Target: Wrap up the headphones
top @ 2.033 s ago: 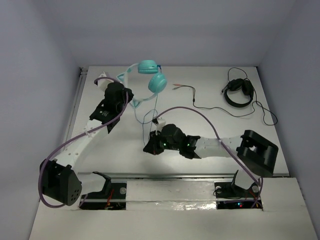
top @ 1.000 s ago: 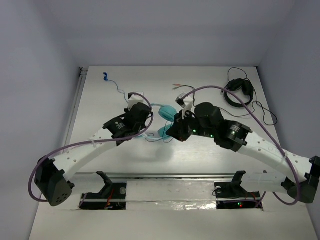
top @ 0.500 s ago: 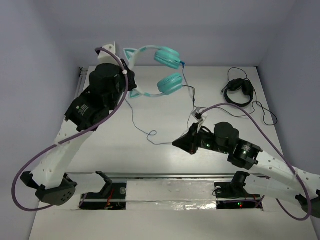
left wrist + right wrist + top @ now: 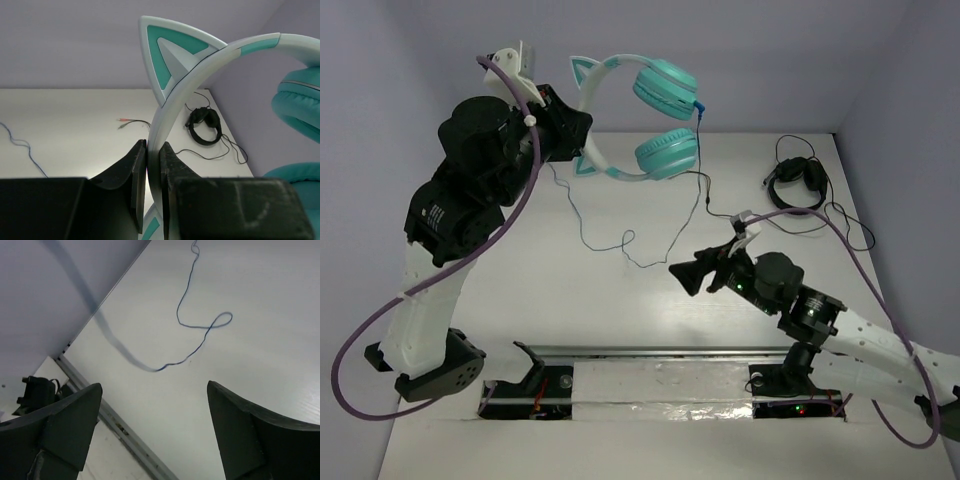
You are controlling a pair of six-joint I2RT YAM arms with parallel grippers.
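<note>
Headphones (image 4: 667, 153): teal ear cups, one above the other; a pale headband with teal inlays carries two pointed cat ears.
Position: held in the air over the far left part of the table (image 4: 520, 290), near the back wall, with no part of the cups or band on the surface.
Cable (image 4: 582, 225): thin and dark; it hangs from the headset to the table, forms a small loop on the surface, then climbs again to a small blue plug (image 4: 698, 105) beside the upper cup.
Left gripper (image 4: 570, 125): jaws pressed together on the headband just below one cat ear; the left wrist view shows the band (image 4: 200, 65) pinched between both fingers.
Right gripper (image 4: 682, 277): well above the table's middle, jaws spread wide, nothing between them; the cable loop (image 4: 187, 305) lies on the table beyond its fingertips, untouched.
Black headphones (image 4: 795, 185): flat at the far right, cable trailing.
Red-tipped cable (image 4: 690, 175): on the table between the two headsets.
</note>
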